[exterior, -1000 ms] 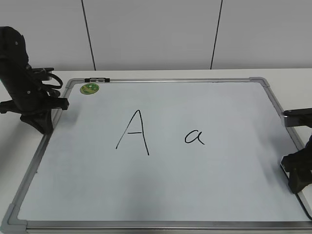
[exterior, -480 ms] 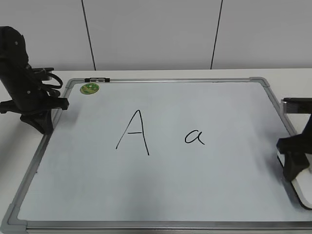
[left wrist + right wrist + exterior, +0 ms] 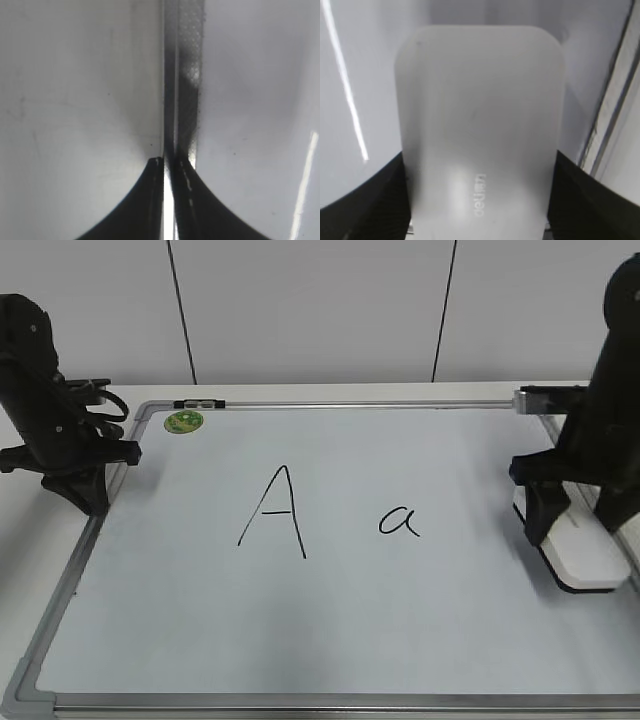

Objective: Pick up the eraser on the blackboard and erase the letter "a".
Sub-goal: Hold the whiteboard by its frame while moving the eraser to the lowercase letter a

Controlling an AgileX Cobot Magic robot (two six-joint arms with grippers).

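Note:
The blackboard (image 3: 330,630) lies flat, a white board in a grey frame. The small cursive letter "a" (image 3: 399,521) sits right of centre. My right gripper (image 3: 572,527) is shut on the white eraser (image 3: 585,558), which is at the board's right side, well right of the "a". In the right wrist view the eraser (image 3: 480,130) fills the space between my right gripper's (image 3: 477,200) two dark fingers. My left gripper (image 3: 88,502) is shut and empty at the board's left frame; the left wrist view shows the jaws (image 3: 169,161) over the frame strip (image 3: 187,75).
A taller capital "A" (image 3: 273,512) stands left of the "a". A green round sticker (image 3: 184,422) is at the back left corner. The board's right frame (image 3: 615,115) runs just beside the eraser. A white wall stands behind the table.
The right arm has risen into view and moved back and inward from the right edge, bringing the eraser with it. The left arm has not moved.

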